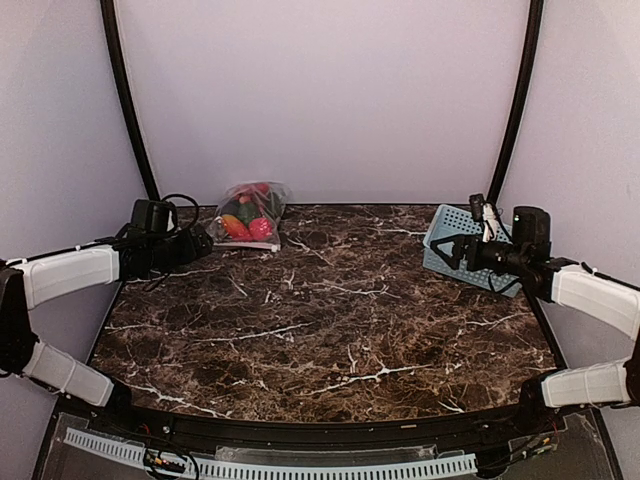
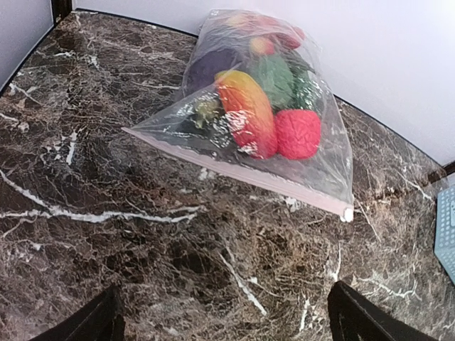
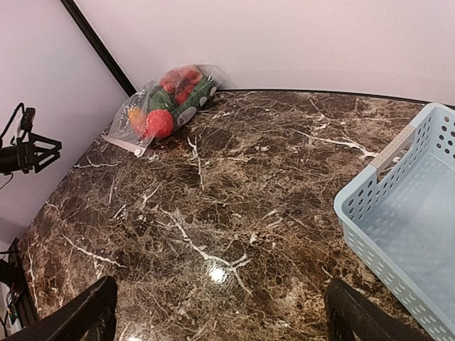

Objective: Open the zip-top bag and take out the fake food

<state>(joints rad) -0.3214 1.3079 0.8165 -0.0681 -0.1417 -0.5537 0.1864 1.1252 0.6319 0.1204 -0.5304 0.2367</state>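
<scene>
On the big, dark, shiny stone-look table [image 1: 330,330], a light blue plastic basket [image 1: 445,222] full of little holes sits at the right. Far left, by the back wall, lies the clear, crinkly zip-top bag [image 1: 250,215], stuffed with glossy fake food [image 2: 256,114]: red, orange, green. The left gripper [image 2: 227,323] and right gripper [image 3: 220,312] both gape wide, holding nothing.

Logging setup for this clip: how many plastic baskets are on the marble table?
1: the light blue perforated plastic basket sits at the far right of the dark marble-patterned table. No second one shows in any view.
</scene>
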